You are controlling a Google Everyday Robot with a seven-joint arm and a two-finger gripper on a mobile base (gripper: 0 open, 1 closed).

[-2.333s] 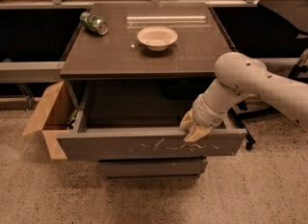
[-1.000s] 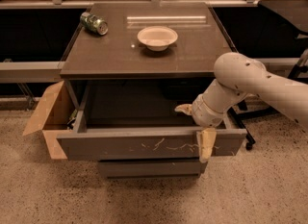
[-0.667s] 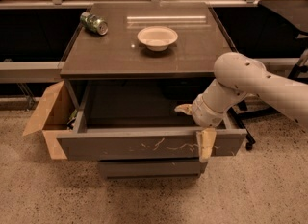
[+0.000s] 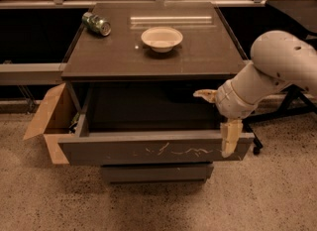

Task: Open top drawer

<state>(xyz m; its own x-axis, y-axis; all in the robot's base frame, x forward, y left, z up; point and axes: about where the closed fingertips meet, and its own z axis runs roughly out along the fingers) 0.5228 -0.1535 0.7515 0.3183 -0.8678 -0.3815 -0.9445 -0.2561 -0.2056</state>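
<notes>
1. Speckled floor runs under a dark cabinet that backs onto a window ledge.
2. By my judgement the job is all but done. The top drawer stands pulled well out from the cabinet, its scratched front facing the camera and its dark inside open to view.
3. My gripper is at the drawer's right end, with the jaws spread wide and pinching nothing. One finger points left over the drawer's inside, and the other hangs down across the outer face of the front. I cannot tell whether that one touches the front.
4. What seems left is small: perhaps a last pull if more travel remains, then lifting clear of the front edge.
5. A pale bowl sits upright on the cabinet top, and a can lies on its side near the back left corner. Both are well apart from me.
6. An open cardboard box stands just beside the drawer's left end, and one lower drawer front sits shut below. Nothing blocks the drawer's path forward.
</notes>
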